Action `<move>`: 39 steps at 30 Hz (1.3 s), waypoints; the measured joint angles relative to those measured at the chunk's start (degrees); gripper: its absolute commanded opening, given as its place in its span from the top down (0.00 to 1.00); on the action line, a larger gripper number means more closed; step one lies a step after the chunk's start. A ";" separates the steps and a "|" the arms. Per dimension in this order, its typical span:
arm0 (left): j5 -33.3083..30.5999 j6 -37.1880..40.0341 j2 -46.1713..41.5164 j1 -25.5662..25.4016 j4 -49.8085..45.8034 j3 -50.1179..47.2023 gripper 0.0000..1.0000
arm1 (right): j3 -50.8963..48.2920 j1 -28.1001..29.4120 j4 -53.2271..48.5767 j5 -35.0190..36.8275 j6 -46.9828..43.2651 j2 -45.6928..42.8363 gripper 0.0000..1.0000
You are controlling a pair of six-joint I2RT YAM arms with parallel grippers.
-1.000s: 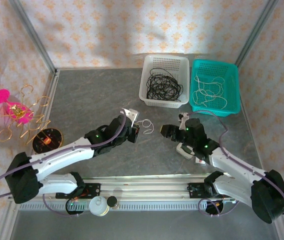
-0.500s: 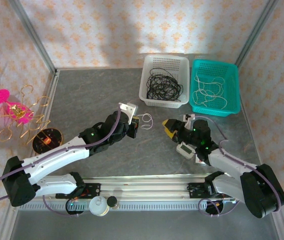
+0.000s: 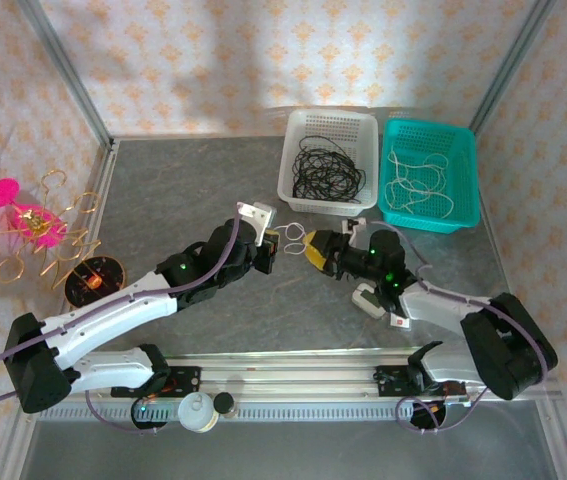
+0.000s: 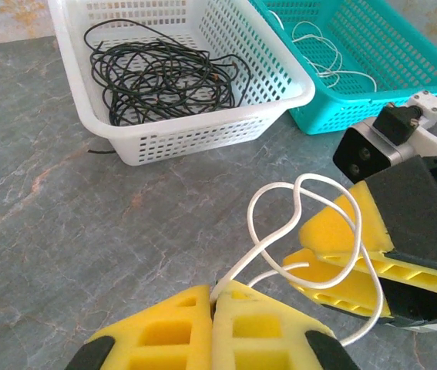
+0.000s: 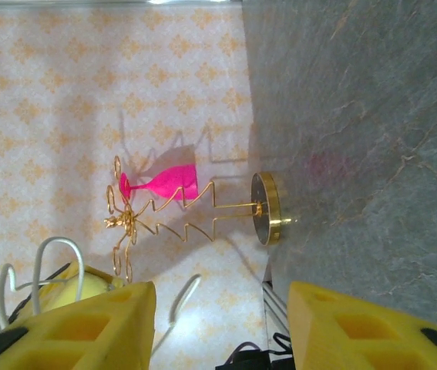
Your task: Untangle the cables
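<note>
Top external view, left margin: gold wire stand with a pink goblet-shaped cup [image 3: 23,222], on the grey marbled desk [image 3: 183,190]; no part of your job.

Left pincer [image 4: 213,304]: yellow foam fingers pressed together on one end of a thin white cable [image 4: 260,231], held at mid-desk.

Thin white cable: rises in a crossed loop that drapes over the upper finger of the right pincer.

Right pincer [image 4: 295,248]: jaws standing apart, just beside the left pincer, nothing clamped between them.

White plastic lattice basket [image 3: 293,172]: coil of black cables [image 3: 325,170] inside.

Teal plastic lattice basket [image 3: 466,185]: loose white cables [image 3: 418,180] inside.

Step in hand, by my reading: you are handing one white cable between pincers to open its loop. Next move calls for setting the right jaws around the strand, not the loop over one finger, closing, then drawing the pincers gently apart.
</note>
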 measured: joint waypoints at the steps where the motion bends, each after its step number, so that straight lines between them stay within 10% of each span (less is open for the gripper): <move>1: 0.00 0.02 0.00 0.00 -0.04 0.00 1.00 | 0.55 0.24 0.33 -0.26 0.09 0.42 0.53; 26: 0.83 0.13 0.00 0.00 -0.48 0.00 1.00 | 2.03 1.81 7.72 -1.86 3.69 5.05 0.99; 39: 0.79 0.15 -0.17 0.00 -0.81 0.02 1.00 | 1.88 1.81 6.60 -1.36 1.77 4.92 1.00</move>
